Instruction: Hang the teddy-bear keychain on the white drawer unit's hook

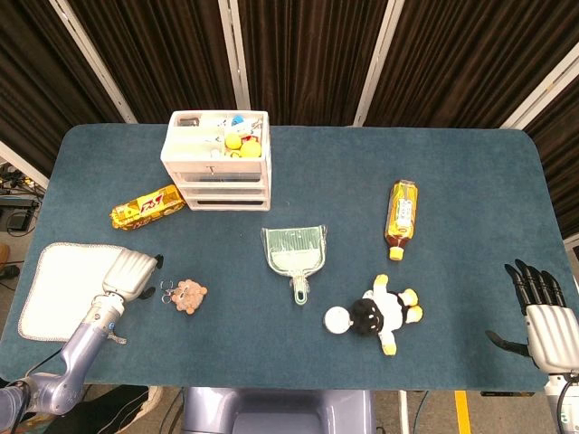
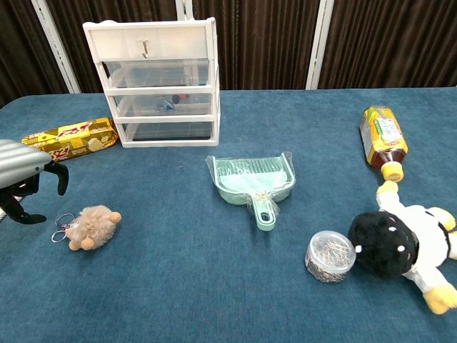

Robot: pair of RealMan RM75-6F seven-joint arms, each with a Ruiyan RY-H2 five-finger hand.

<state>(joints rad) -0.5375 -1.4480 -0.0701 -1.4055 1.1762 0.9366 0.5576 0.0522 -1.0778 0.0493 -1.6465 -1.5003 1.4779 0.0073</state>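
The tan teddy-bear keychain (image 1: 188, 295) (image 2: 93, 226) lies on the blue table, its metal rings (image 2: 61, 227) toward the left. My left hand (image 1: 132, 274) (image 2: 25, 179) hovers just left of it, fingers apart and curved down, holding nothing. The white drawer unit (image 1: 218, 160) (image 2: 158, 81) stands at the back left, its small hook (image 2: 145, 48) on the top drawer front. My right hand (image 1: 539, 312) is held open above the table's right front corner, seen only in the head view.
A yellow snack pack (image 1: 146, 207) lies left of the drawers. A green dustpan (image 1: 295, 254), a tea bottle (image 1: 402, 212), a black-and-white plush (image 1: 384, 312) and a jar of pins (image 2: 329, 255) sit mid to right. A white cloth (image 1: 61, 289) lies left.
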